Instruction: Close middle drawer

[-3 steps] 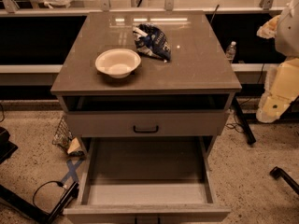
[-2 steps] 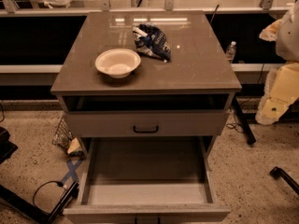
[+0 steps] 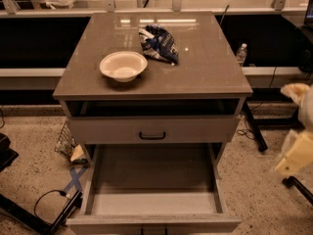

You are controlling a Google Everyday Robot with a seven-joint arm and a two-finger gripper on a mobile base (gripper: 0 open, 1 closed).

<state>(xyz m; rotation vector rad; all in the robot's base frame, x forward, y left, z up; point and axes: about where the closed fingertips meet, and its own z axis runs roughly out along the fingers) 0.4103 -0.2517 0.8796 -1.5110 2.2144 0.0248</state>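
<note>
The middle drawer (image 3: 195, 224) is pulled far out towards me. Its long shallow pale box (image 3: 152, 180) is open and holds nothing, and its front with a black handle (image 3: 154, 230) is cut by the bottom edge. Above it, the uppermost drawer front (image 3: 98, 130) with a black bar handle (image 3: 152, 135) stands slightly out, with a dark gap under the countertop. The lowest drawer is hidden. My gripper (image 3: 296, 153) is a pale blurred shape at the right edge, off to the right of the cabinet and clear of the drawer.
On the countertop (image 3: 205, 72) sit a white bowl (image 3: 123, 65) and a blue chip bag (image 3: 159, 43). A water bottle (image 3: 241, 54) stands behind on the right. A black stand leg (image 3: 254, 126) and cables (image 3: 49, 202) lie on the speckled floor.
My arm at the right edge has moved down and a little right. The drawers, bowl and bag have not moved.
</note>
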